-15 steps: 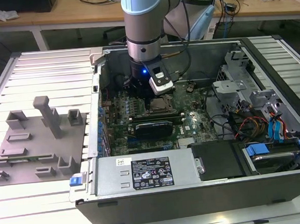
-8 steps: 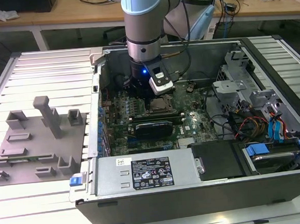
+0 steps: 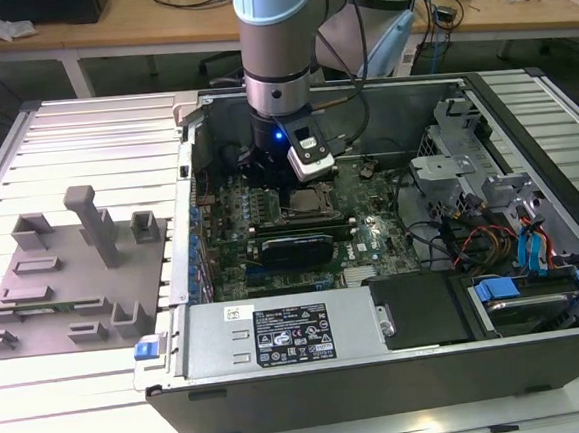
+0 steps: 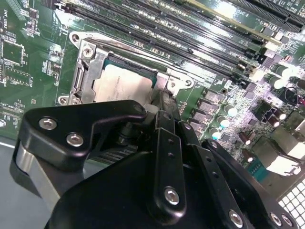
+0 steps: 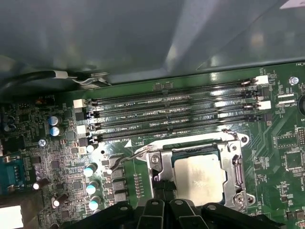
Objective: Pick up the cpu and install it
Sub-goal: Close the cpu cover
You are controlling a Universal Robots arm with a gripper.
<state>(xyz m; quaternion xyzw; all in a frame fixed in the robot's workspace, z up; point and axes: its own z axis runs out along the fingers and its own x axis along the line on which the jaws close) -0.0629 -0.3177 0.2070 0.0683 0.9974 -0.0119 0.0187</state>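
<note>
The cpu (image 4: pixel 123 86) (image 5: pixel 200 179), a flat square chip with a pale silvery top, lies inside the metal-rimmed socket frame (image 4: pixel 86 70) (image 5: pixel 237 172) on the green motherboard. My gripper (image 4: pixel 163 102) (image 5: pixel 162 192) hangs low over the board, its tip at one edge of the cpu, by the socket's rim. In the exterior view the arm reaches straight down into the open computer case, with the gripper (image 3: pixel 278 175) just above the socket (image 3: pixel 305 203).
Memory slots (image 5: pixel 171 114) run alongside the socket and capacitors (image 5: pixel 90 187) stand close by. The power supply (image 3: pixel 289 332) lines the case's near side, with drive cages and cables (image 3: pixel 489 201) at the exterior view's right. A grey fixture plate (image 3: pixel 64 284) sits outside the case, at the exterior view's left.
</note>
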